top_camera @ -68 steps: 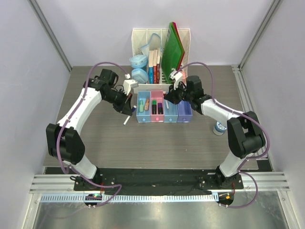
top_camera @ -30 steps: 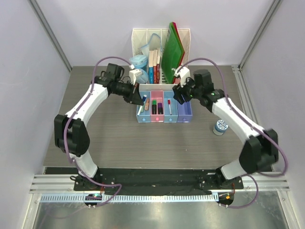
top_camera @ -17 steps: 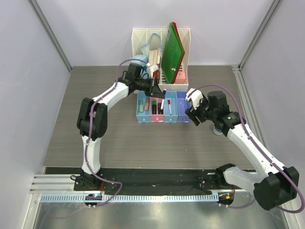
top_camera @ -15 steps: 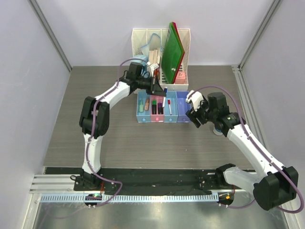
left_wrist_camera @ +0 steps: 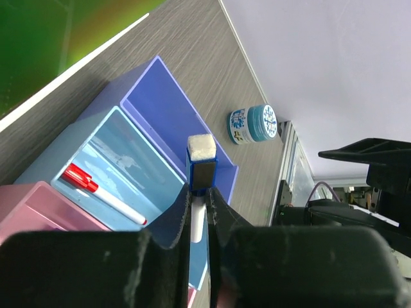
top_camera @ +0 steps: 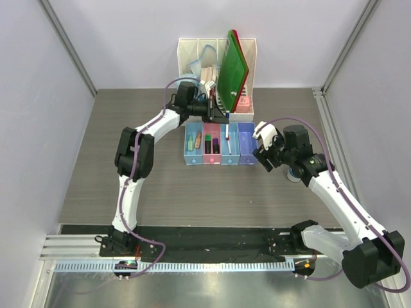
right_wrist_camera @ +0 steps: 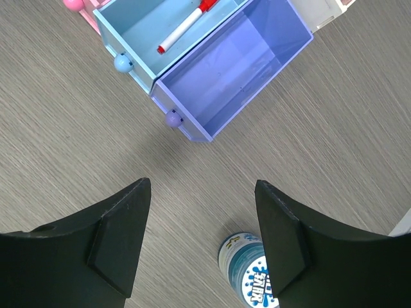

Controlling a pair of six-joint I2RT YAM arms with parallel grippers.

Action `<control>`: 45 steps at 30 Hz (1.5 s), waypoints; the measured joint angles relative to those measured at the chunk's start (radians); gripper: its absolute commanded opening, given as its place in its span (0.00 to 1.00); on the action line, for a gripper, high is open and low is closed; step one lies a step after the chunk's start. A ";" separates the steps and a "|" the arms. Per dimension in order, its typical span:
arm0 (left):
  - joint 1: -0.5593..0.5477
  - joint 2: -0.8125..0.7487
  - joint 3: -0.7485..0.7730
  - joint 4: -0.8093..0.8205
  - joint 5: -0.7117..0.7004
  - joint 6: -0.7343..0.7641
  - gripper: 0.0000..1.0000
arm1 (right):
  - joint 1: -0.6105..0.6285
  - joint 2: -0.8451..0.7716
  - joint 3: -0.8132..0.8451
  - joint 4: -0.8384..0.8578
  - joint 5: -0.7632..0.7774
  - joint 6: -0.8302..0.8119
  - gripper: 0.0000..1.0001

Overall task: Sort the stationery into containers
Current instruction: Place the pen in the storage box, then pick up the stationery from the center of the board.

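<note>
Four trays stand in a row: light blue [top_camera: 191,146], pink [top_camera: 210,149], light blue [top_camera: 229,153], purple [top_camera: 248,144]. My left gripper [top_camera: 221,117] [left_wrist_camera: 200,199] is shut on a white pen with a blue cap [left_wrist_camera: 201,168], held above the far end of the second light blue tray [left_wrist_camera: 122,144] beside the purple tray [left_wrist_camera: 160,102]. A red-capped pen [left_wrist_camera: 103,192] [right_wrist_camera: 186,24] lies in that light blue tray. My right gripper [top_camera: 266,153] [right_wrist_camera: 202,186] is open over the table, just right of the purple tray [right_wrist_camera: 231,83]. The blue-lidded pot [top_camera: 295,173] [right_wrist_camera: 250,273] stands near its right finger.
A white slotted file rack [top_camera: 247,108] with green folders [top_camera: 232,64] and books stands right behind the trays. Markers [top_camera: 209,138] lie in the pink tray, small pieces [top_camera: 197,140] in the first light blue one. Walls close in the left, right and back.
My left arm has swung right from the first tray to over the second light blue one, carrying the blue-capped pen. My right arm has pulled back from the trays toward the pot and opened wider.
</note>
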 measured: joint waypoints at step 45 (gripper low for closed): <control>-0.008 -0.582 -0.352 -0.644 -0.244 0.709 0.91 | -0.465 0.217 -0.075 -0.001 0.055 0.020 0.88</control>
